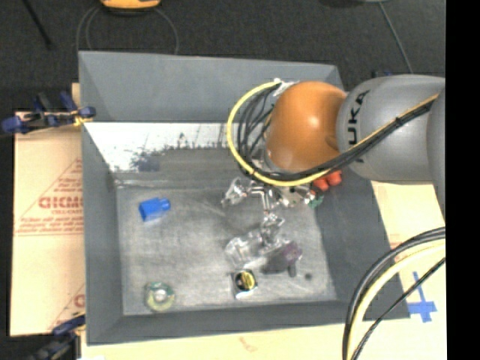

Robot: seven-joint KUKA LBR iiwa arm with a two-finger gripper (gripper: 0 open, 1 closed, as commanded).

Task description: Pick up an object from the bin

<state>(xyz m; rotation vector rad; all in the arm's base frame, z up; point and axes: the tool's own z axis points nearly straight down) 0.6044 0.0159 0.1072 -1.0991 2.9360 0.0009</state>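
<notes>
Apparently nothing is lifted yet: the gripper (268,216), released or clenched I cannot tell, hangs well right of the blue block (154,210), while a clear shiny thing (246,249) lies loose farther right of that block.

A grey arm (390,130) is wearing black KUKA lettering (354,118) just beside a glossy orange cover (304,126); yellow and black cables (238,118) are looping around that cover, red fittings (328,180) showing just beneath it.
</notes>
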